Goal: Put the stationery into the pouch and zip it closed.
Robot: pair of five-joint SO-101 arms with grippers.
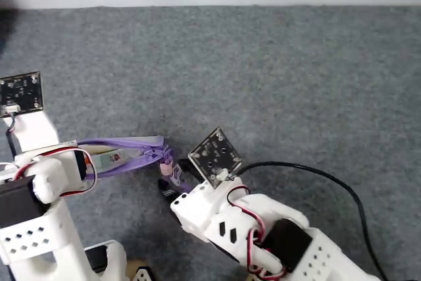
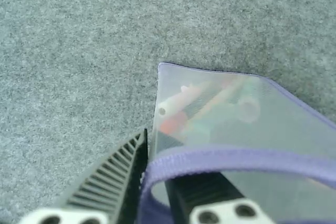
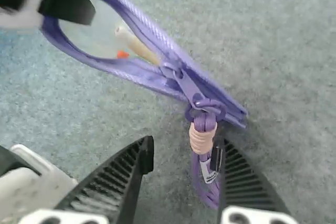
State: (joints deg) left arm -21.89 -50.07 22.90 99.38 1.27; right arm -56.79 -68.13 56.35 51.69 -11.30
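A purple-edged translucent pouch (image 1: 125,153) hangs above the grey mat, with pens and other stationery (image 2: 194,108) visible inside it. My left gripper (image 2: 152,177) is shut on the purple edge of the pouch (image 2: 231,158) at its left end. The zipper slider (image 3: 184,82) sits near the pouch's right end, with part of the mouth still open towards the left arm. Its purple pull strap (image 3: 202,140) with a pink bead hangs between the fingers of my open right gripper (image 3: 184,142), close to one finger (image 3: 241,182). Seen from above, my right gripper (image 1: 172,185) is just below the pouch's right tip.
Grey mat (image 1: 276,70) stretches free behind and to the right of the pouch, up to a white wall. A black cable (image 1: 342,189) runs from the right arm across the mat. The left arm's body (image 1: 39,228) stands at the near left.
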